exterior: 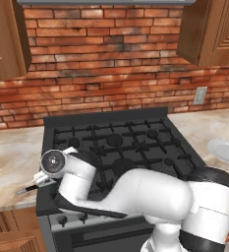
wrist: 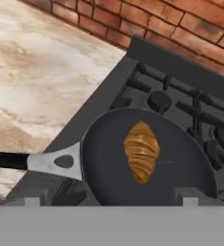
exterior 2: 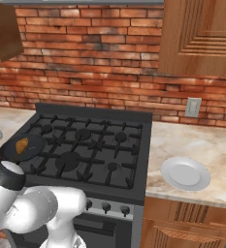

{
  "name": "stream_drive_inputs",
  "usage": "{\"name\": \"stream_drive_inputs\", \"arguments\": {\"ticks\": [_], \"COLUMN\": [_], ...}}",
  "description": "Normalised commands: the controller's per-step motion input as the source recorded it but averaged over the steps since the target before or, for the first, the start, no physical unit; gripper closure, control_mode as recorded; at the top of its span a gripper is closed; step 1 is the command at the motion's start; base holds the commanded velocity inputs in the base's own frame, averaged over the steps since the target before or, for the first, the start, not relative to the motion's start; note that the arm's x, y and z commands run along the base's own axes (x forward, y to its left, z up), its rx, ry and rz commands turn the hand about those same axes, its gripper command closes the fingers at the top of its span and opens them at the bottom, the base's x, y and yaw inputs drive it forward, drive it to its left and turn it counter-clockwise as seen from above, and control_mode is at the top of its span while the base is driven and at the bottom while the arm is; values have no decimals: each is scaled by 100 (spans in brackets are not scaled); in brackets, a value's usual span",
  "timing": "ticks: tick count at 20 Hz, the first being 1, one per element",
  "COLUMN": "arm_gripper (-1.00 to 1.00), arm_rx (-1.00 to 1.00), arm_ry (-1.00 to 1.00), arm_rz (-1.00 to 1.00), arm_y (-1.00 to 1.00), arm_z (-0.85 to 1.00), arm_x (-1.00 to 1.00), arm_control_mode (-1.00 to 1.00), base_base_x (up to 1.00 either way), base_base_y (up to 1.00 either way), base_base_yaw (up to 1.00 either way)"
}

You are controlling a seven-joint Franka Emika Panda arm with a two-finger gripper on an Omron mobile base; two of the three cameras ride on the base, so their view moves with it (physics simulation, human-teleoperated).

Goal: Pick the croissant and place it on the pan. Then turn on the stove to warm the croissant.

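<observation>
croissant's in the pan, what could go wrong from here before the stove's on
1. The pan sits at the stove's left edge with its handle sticking out over the counter; the arm swinging down to the knobs could knock it.
2. The croissant lies loose, so a bump might slide it.
3. Several knobs look alike; the wrong burner could get lit.

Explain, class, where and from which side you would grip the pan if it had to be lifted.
Grip the handle, probably from above. It sticks out straight over the stove's edge toward the counter, slim enough for open jaws. The pan's wide round body holds the croissant.
</observation>
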Motion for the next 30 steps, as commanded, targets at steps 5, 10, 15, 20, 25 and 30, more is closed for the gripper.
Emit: {"name": "stream_drive_inputs", "arguments": {"ticks": [5, 10, 15, 20, 25, 30], "arm_gripper": [-100, -100, -100, -100, -100, -100], "arm_rx": [0, 0, 0, 0, 3, 10], "arm_ry": [-23, -23, -20, -7, -2, -4], "arm_rz": [0, 0, 0, 0, 0, 3], "arm_y": [3, 1, 0, 0, 0, -8], "arm_z": [5, -1, -12, -3, -18, -84], "arm_x": [-84, -100, -98, -28, -12, -30], "arm_control_mode": [-100, -100, -100, -100, -100, -100], "base_base_x": [0, 0, 0, 0, 0, 0], "base_base_y": [0, 0, 0, 0, 0, 0], "base_base_yaw": [0, 0, 0, 0, 0, 0]}}
